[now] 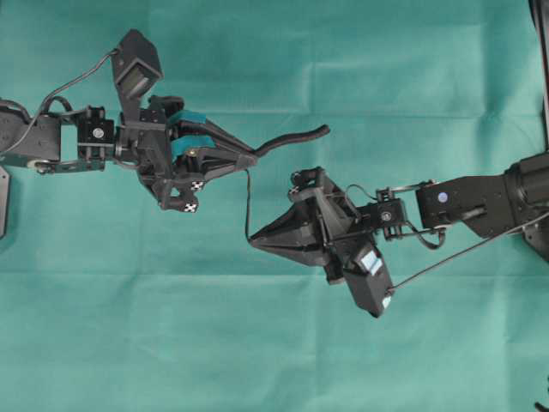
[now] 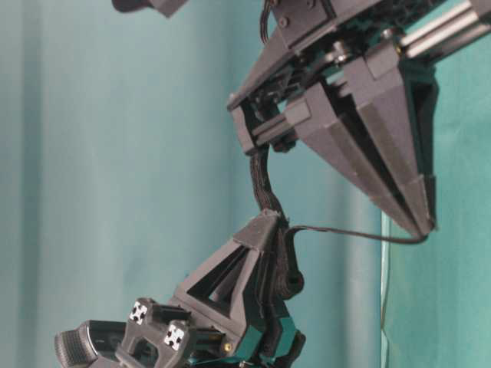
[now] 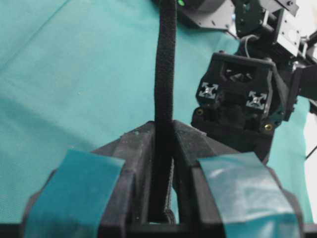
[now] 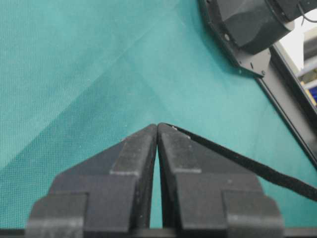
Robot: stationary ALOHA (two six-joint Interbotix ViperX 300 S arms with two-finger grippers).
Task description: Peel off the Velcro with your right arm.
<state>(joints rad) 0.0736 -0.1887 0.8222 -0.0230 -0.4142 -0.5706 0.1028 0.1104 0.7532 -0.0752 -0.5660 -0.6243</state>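
Left gripper (image 1: 249, 160) (teal pads) reaches in from the left, fingers pinched together. Right gripper (image 1: 251, 239) points left from the right side, tips meeting.

Bench (image 1: 274, 360) covered edge to edge in teal-green cloth (image 1: 129, 326), faint creases running across it. Even, diffuse light; soft shadows on cloth.

Overhead looks straight down, table-level looks sideways up close, wrist cameras look along their grippers; all share the green cloth (image 1: 257, 343)
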